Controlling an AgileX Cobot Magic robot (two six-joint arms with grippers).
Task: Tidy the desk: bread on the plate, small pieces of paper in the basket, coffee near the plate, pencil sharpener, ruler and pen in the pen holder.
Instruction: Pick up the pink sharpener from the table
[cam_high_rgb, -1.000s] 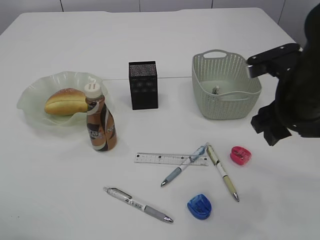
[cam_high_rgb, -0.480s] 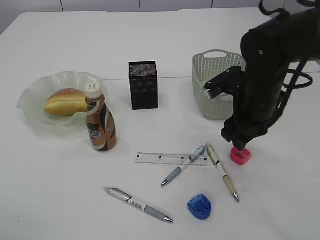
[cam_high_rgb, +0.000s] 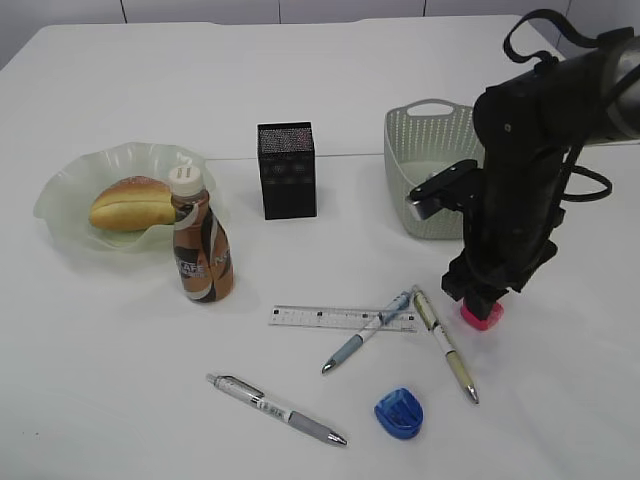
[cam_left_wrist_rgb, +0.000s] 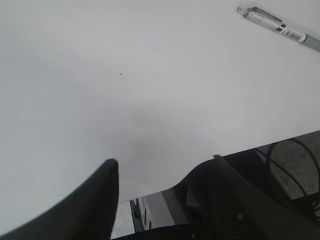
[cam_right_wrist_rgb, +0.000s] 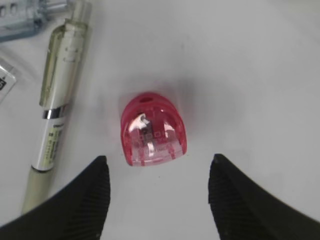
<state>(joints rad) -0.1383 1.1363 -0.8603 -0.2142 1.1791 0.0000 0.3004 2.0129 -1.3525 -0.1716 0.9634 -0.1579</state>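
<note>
My right gripper (cam_high_rgb: 478, 300) hangs open just above the pink pencil sharpener (cam_high_rgb: 483, 316). In the right wrist view the sharpener (cam_right_wrist_rgb: 154, 130) lies on the desk just ahead of the fingertips (cam_right_wrist_rgb: 100, 170), not between them. The ruler (cam_high_rgb: 340, 318), crossed by a blue-grey pen (cam_high_rgb: 366, 331), a yellowish pen (cam_high_rgb: 445, 345), a grey pen (cam_high_rgb: 275, 408) and a blue sharpener (cam_high_rgb: 399, 413) lie on the desk. The bread (cam_high_rgb: 130, 205) rests on the plate (cam_high_rgb: 70, 180), with the coffee (cam_high_rgb: 203, 250) beside it. My left gripper (cam_left_wrist_rgb: 162, 162) is open over bare desk. The paper pieces are hidden.
The black pen holder (cam_high_rgb: 287, 170) stands at mid-desk behind the ruler. The basket (cam_high_rgb: 430, 135) sits behind my right arm, which covers part of it. In the left wrist view a grey pen (cam_left_wrist_rgb: 280, 27) lies at the top right and the desk edge runs under the fingers.
My right arm swung in from the right edge and came down over the pink sharpener. Its jaws narrowed a little. Nothing on the desk moved.
</note>
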